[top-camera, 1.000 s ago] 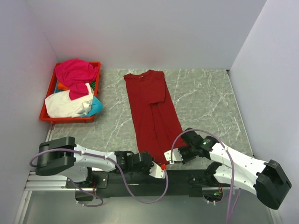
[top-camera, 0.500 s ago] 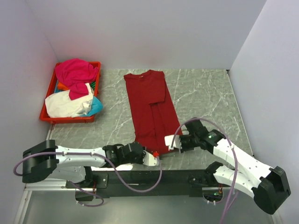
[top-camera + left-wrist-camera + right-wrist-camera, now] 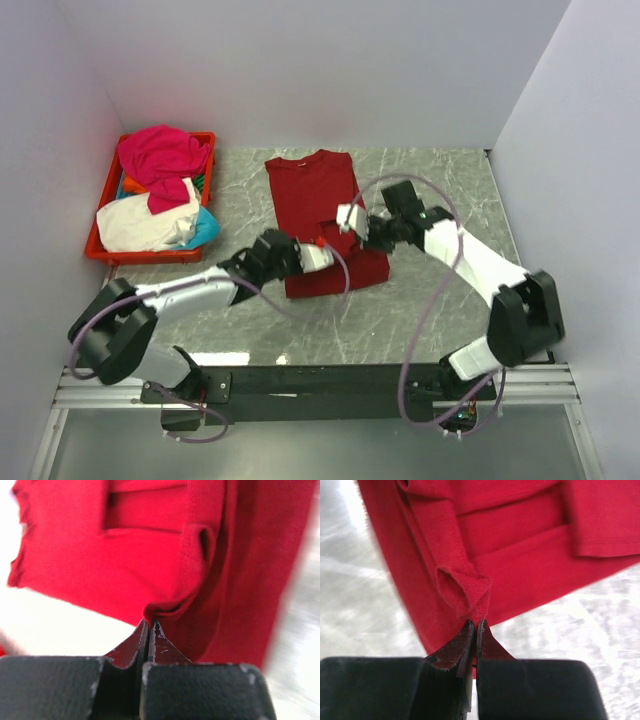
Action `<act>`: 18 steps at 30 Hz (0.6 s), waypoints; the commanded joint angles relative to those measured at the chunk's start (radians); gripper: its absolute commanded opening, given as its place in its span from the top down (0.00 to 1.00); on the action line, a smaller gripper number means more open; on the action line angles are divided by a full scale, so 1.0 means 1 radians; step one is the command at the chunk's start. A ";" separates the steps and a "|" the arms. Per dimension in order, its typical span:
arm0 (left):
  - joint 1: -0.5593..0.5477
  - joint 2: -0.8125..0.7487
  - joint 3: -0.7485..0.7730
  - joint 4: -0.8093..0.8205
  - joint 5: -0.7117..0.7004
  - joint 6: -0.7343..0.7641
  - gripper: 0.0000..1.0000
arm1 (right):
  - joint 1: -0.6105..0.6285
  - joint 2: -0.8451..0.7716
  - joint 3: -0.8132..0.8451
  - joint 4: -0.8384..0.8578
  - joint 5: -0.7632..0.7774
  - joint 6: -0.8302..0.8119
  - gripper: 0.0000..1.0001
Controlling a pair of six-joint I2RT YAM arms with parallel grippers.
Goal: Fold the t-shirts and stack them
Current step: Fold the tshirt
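Pinching a bunched ridge of cloth, the left gripper [image 3: 149,626] has its two dark fingers pressed tight together on the large dark red short-sleeved cloth t-shirt [image 3: 150,555]. The right gripper [image 3: 472,625] is clamped the same way on a small rolled-up corner of that shirt [image 3: 520,555], with the pale marbled surface showing past the hem.

From above, the left gripper [image 3: 322,242] and the right gripper [image 3: 350,216] sit close together over the middle of the dark red shirt [image 3: 315,185], the right one just beside its right sleeve. The shirt lies on the grey marbled table top [image 3: 440,200] with its collar toward the far wall and its lower part doubled up over the body.

Well to the left stands a red plastic crate [image 3: 101,256] heaped with a magenta t-shirt [image 3: 160,155], a cream-white t-shirt [image 3: 140,225], a cyan t-shirt [image 3: 206,230] and a sliver of an orange t-shirt [image 3: 133,185].
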State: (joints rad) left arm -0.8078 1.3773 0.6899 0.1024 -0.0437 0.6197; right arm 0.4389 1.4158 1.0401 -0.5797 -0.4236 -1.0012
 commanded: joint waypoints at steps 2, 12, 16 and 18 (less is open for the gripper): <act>0.142 0.106 0.140 0.082 0.106 0.043 1.00 | -0.045 0.162 0.191 0.064 0.019 0.070 1.00; 0.300 0.339 0.358 0.053 0.209 0.021 1.00 | -0.083 0.442 0.486 0.070 0.043 0.133 1.00; 0.329 0.403 0.422 0.040 0.212 0.025 1.00 | -0.083 0.517 0.546 0.083 0.083 0.153 1.00; 0.338 0.423 0.447 0.025 0.220 0.022 1.00 | -0.086 0.534 0.575 0.084 0.085 0.156 1.00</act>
State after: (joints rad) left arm -0.4854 1.7817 1.0687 0.1371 0.1329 0.6365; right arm 0.3599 1.9343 1.5425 -0.5171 -0.3611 -0.8715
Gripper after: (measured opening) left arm 0.020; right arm 0.024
